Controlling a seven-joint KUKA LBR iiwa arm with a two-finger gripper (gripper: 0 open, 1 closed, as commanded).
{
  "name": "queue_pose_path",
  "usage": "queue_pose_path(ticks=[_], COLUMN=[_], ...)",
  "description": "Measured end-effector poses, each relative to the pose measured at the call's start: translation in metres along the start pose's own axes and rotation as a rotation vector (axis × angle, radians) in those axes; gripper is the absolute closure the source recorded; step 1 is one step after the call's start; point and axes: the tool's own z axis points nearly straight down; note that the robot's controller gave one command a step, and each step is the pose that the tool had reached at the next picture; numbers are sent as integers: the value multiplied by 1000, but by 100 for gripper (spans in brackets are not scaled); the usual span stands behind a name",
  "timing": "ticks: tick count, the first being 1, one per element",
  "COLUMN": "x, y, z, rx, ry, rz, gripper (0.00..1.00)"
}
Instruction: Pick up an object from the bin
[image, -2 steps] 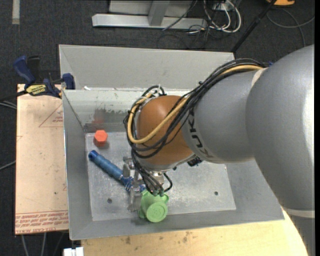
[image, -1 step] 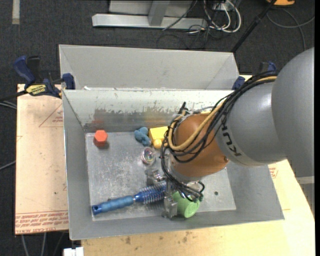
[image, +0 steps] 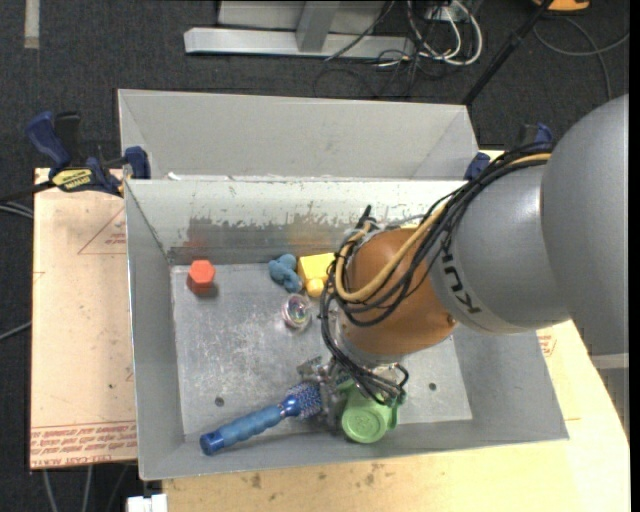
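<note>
My gripper (image: 352, 383) is low in the bin's near right part, under the arm's orange cover. Its dark body sits right at the ribbed blue head of a blue-handled tool (image: 258, 424) that lies slantwise along the near wall. A green round cup-like thing (image: 365, 422) lies just below the gripper, touching or nearly touching it. The cover hides whether anything is held.
A small shiny clear ball (image: 296, 313) lies mid-bin, left of the arm. A yellow block (image: 316, 268) and a light blue lump (image: 284, 271) sit against the far wall. A red-orange block (image: 202, 275) rests in the far left corner.
</note>
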Motion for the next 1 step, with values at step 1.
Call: queue_pose_path(ticks=[1], x=[-28], y=[-8], z=[-148], rx=[3], ry=[-9], rz=[-27], gripper=[100])
